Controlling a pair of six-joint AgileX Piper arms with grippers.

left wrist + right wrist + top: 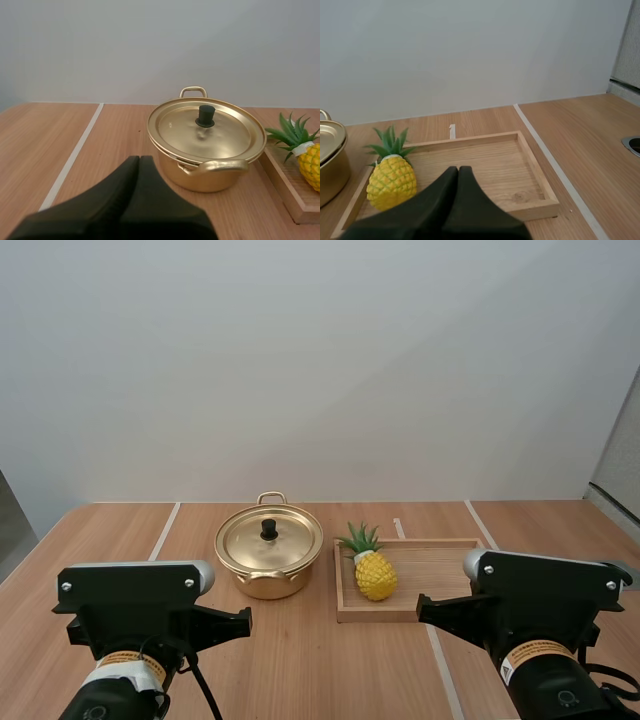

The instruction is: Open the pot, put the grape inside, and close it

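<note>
Soft, even light from above leaves a mild sheen on the lid [225,136] and faint shadows on the table [115,131].

Right wrist view: pot [330,160] is cut by the edge. Left wrist view: pineapple [311,167] and tray [290,189] are cut likewise. Pot's inside is hidden by the lid [222,136].

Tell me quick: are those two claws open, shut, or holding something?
Left claw: closed, holding nothing.
Right claw: closed, holding nothing.
</note>
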